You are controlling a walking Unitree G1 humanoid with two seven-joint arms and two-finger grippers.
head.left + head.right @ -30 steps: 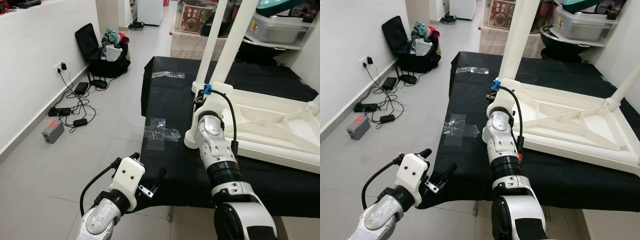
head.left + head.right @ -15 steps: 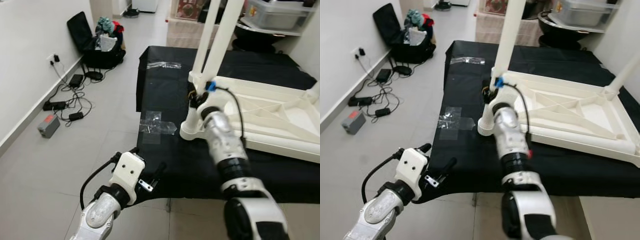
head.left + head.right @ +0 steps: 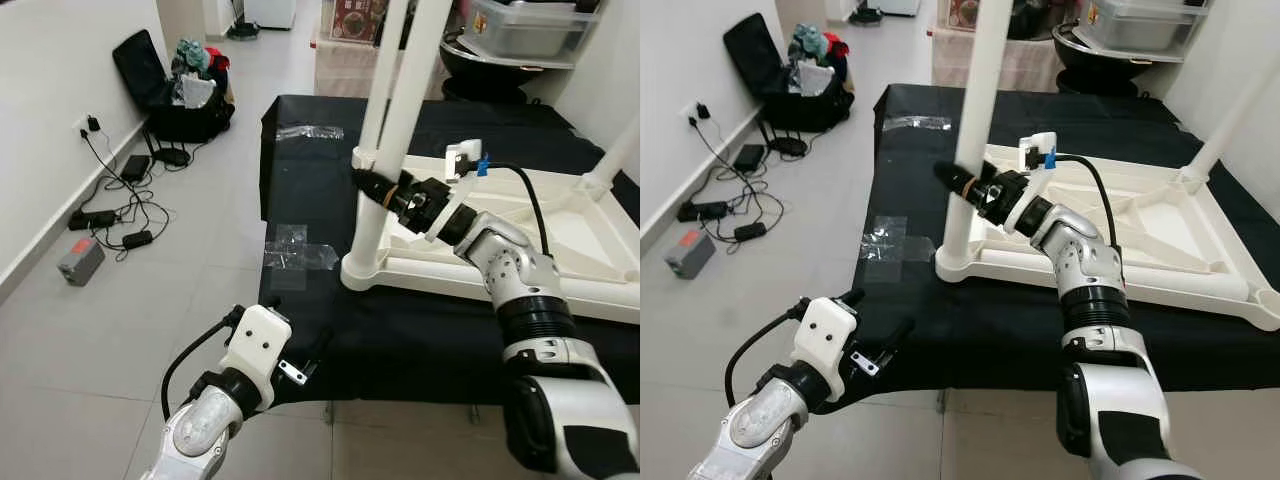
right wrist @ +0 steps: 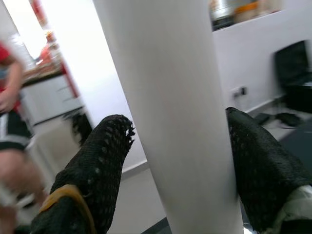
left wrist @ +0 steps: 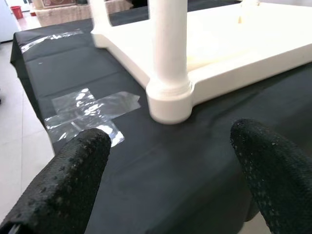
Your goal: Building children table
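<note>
1. The head views are bright and evenly lit by soft indoor daylight, with no hard shadows on the pale tiled floor point(image 3: 150, 300).
2. The black cloth over the work surface point(image 3: 420, 340) stays deep and matte; the clear plastic film pieces point(image 3: 295, 250) catch small glints.
3. The right wrist view is blurred: a person at its edge point(image 4: 12, 126) smears, and the white round table leg point(image 4: 170, 112) is greyish and shaded.
4. The left wrist view's black textured fingers point(image 5: 73, 165) sit close and slightly out of focus.

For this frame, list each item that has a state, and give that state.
Children's table: upside down on the black cloth, legs pointing up.
Near corner leg: upright, seated in its socket.
Right gripper: fingers on either side of that leg; contact unclear.
Left gripper: open, holding nothing, at the cloth's near edge.
Clear plastic film pieces: flat on the cloth.
Black suitcase: open on the floor.
</note>
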